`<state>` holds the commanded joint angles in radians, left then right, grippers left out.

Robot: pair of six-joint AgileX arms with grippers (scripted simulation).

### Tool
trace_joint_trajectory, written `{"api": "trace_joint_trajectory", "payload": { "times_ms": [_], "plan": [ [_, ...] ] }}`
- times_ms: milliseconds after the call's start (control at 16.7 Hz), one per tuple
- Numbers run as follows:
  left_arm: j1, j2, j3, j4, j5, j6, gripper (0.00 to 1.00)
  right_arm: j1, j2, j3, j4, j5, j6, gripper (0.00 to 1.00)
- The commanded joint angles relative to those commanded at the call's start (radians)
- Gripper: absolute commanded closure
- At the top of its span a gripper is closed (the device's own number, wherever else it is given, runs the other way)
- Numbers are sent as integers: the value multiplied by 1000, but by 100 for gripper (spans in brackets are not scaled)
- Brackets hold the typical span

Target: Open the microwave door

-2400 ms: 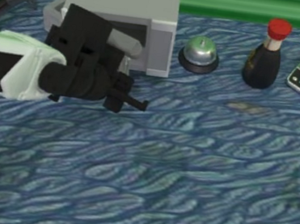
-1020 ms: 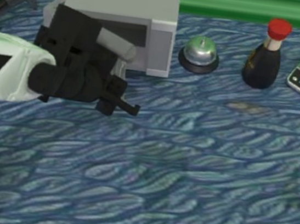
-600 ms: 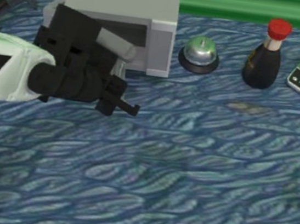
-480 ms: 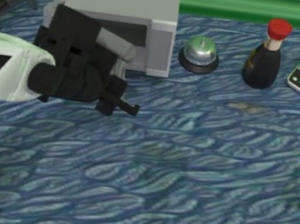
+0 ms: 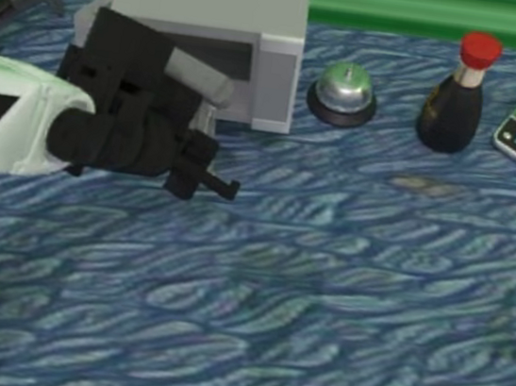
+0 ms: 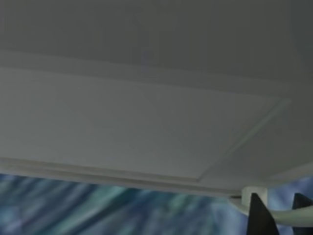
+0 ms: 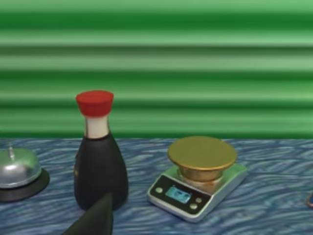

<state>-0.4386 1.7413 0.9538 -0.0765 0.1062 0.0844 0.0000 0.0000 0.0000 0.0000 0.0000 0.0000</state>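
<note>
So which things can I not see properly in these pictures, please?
- Microwave door: in the top view the left arm covers most of it, so how far it stands open is unclear.
- Left end effector: the left wrist view shows only its fingertips beside the door handle; the picture's edge cuts the contact.
- Right end effector: the right wrist view shows one dark tip at the edge.
- Scale: display too small to read.

No wording reads clearly anywhere. The white sleeve of the left arm (image 5: 12, 113) carries a red mark, cut off and illegible. The scale's (image 7: 195, 188) blue display shows no readable digits.
</note>
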Motion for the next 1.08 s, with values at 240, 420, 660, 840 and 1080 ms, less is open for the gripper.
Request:
{"api": "trace_joint_trajectory", "payload": {
  "times_ms": [240,420,660,840,1080],
  "plan": [
    [-6,0,0,-1,9,-3,100,0,0,0,0,0,0,0],
    [9,-9,-11,-4,29,27,100,0,0,0,0,0,0,0],
    [32,-24,-25,-7,60,71,100,0,0,0,0,0,0,0],
    [33,-24,-27,-8,62,75,100,0,0,0,0,0,0,0],
    [33,-24,-27,-8,62,75,100,0,0,0,0,0,0,0]
  ]
}}
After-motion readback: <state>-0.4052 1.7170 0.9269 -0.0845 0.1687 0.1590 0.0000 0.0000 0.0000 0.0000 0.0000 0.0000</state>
